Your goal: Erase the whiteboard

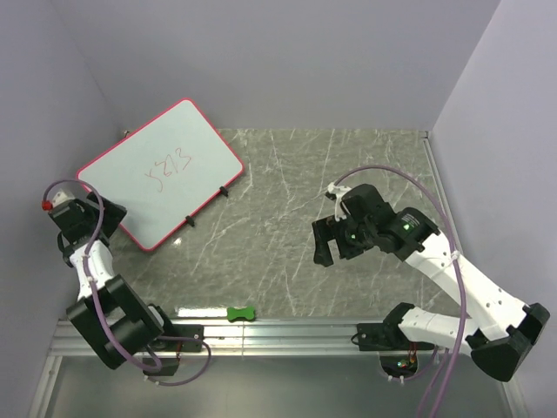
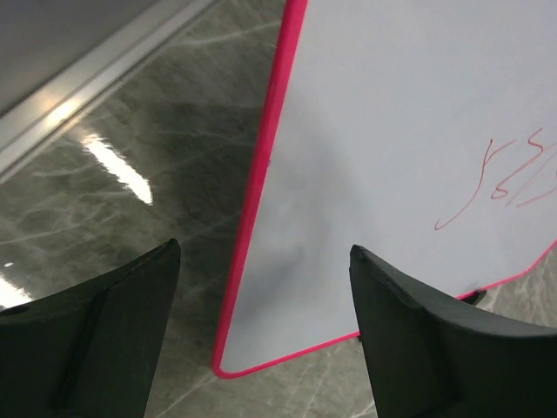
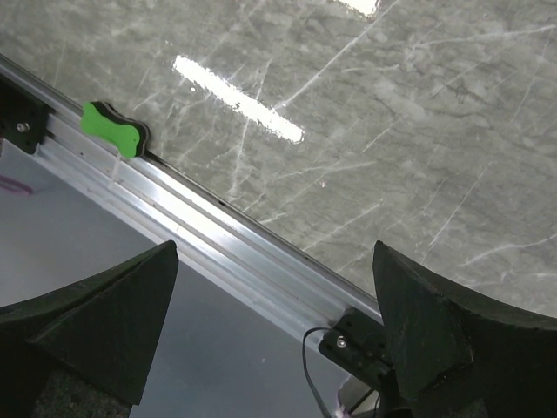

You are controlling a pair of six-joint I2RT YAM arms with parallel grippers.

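The whiteboard (image 1: pixel 161 174) with its red-pink rim leans at the back left, propped on small black feet, with red scribbles (image 1: pixel 170 170) on its face. My left gripper (image 1: pixel 94 219) hovers by the board's near-left corner. In the left wrist view the whiteboard (image 2: pixel 392 131) fills the right side, its scribbles (image 2: pixel 509 178) at the far right. That corner shows between the spread fingers of the left gripper (image 2: pixel 265 246), which is open and holds nothing. My right gripper (image 1: pixel 325 246) hangs open over the table's middle right, also empty (image 3: pixel 275 246).
A small green eraser (image 1: pixel 240 313) lies at the table's near edge against the aluminium rail (image 1: pixel 287 329); it shows in the right wrist view too, as the green eraser (image 3: pixel 113 129). Grey walls close in the left, back and right sides.
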